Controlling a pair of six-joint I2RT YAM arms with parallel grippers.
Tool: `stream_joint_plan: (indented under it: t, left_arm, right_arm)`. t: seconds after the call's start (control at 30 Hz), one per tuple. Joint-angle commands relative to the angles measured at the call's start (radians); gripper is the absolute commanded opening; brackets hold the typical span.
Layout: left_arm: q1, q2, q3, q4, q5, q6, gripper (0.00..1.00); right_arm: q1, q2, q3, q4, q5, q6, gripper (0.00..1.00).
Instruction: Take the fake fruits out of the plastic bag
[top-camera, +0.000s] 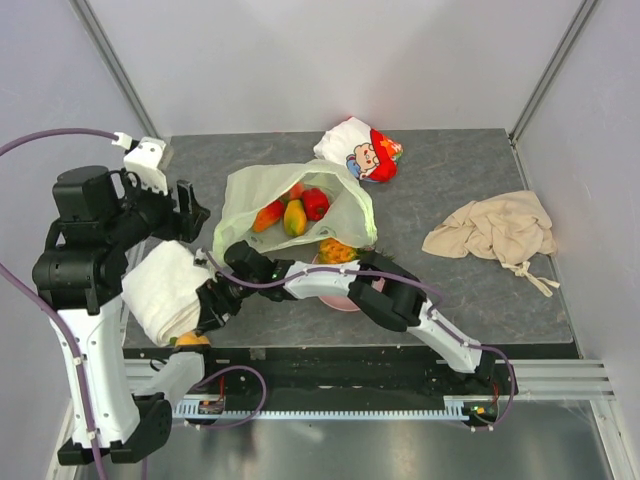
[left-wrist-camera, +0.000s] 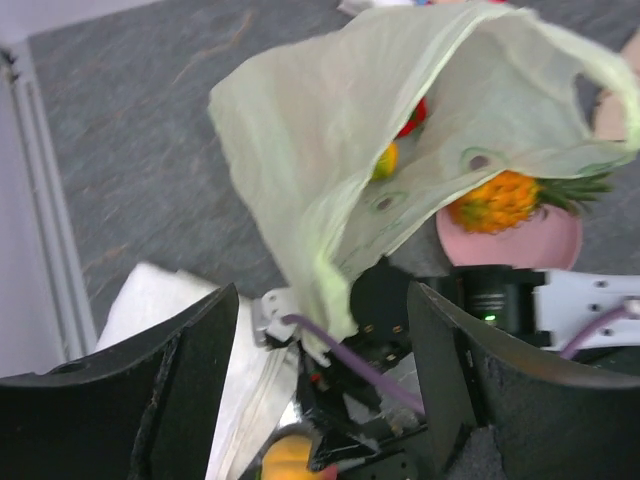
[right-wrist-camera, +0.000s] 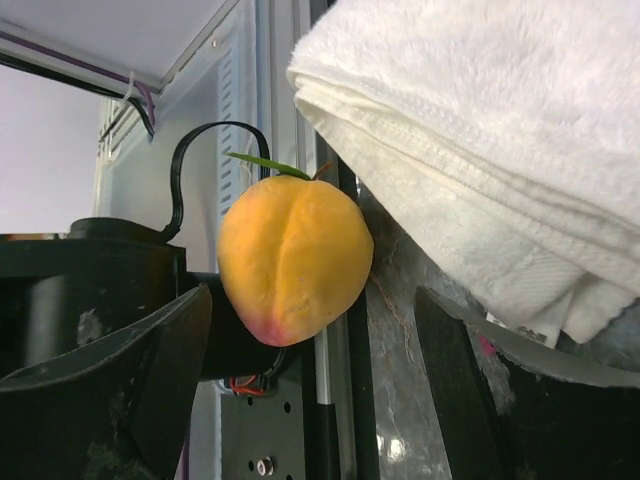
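The pale-green plastic bag (top-camera: 262, 192) lies open on the grey table, and a red pepper-like fruit (top-camera: 315, 203), a yellow-green fruit (top-camera: 294, 217) and an orange-red mango (top-camera: 268, 215) show in its mouth. A pineapple (top-camera: 338, 250) rests on the pink plate (top-camera: 346, 298) just in front of it. My left gripper (top-camera: 195, 215) hovers open at the bag's left edge; the bag's rim (left-wrist-camera: 330, 280) hangs ahead of its spread fingers. A peach (right-wrist-camera: 295, 255) sits at the table's near-left edge beside a white towel (right-wrist-camera: 480, 130). My right gripper (right-wrist-camera: 312, 295) is open, its tips either side of the peach's near end, not touching.
A white-and-red cartoon pouch (top-camera: 362, 150) lies at the back of the table and a beige cloth (top-camera: 495, 230) on the right. The folded towel (top-camera: 165, 288) covers the near-left corner. My right arm (top-camera: 400, 300) stretches across the table's front edge, over the plate.
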Motion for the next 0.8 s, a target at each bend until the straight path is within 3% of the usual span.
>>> stream_joint_plan:
  t: [0.0,0.3,0.67,0.77]
  left_arm:
    - [0.005,-0.028,0.064,0.053,0.224,-0.040,0.75]
    - [0.005,-0.051,0.040,0.064,0.319,-0.046,0.75]
    - [0.005,-0.071,-0.002,0.099,0.330,-0.089,0.75]
    - [0.005,-0.070,-0.006,0.107,0.321,-0.086,0.75]
  right_arm:
    - [0.025,0.069,0.068,0.099,-0.076,0.172,0.90]
    - [0.055,0.158,0.111,0.261,-0.124,0.394,0.98]
    - [0.077,0.248,0.243,0.048,-0.056,0.333,0.94]
    - [0.075,0.262,0.258,0.024,-0.044,0.304,0.75]
